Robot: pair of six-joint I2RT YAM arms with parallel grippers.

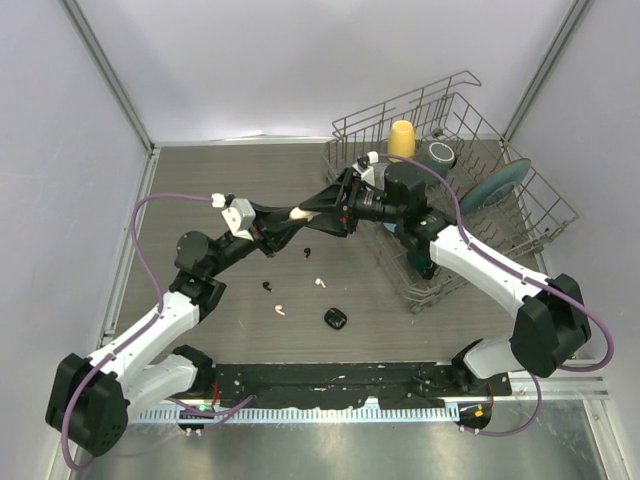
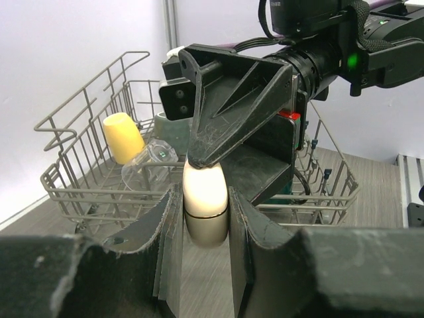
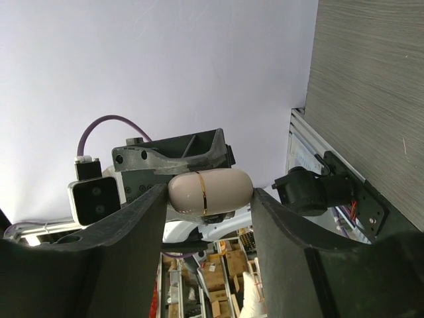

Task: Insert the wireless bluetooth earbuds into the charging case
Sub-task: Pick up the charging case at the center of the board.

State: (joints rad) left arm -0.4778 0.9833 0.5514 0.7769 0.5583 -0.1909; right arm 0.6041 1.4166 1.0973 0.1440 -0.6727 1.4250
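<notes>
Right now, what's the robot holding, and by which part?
The left tool pinches one end of the cream charging case; the right tool flanks the other end.

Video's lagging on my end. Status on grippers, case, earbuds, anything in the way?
Left gripper shut on cream charging case, held aloft. Right gripper straddling its free end, grip unconfirmed. Four earbuds loose on table. Dish rack beside right arm.

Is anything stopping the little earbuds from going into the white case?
Yes. The cream charging case is shut along its seam and held above the table by the left gripper. The earbuds lie loose on the table, with nothing covering them.
</notes>
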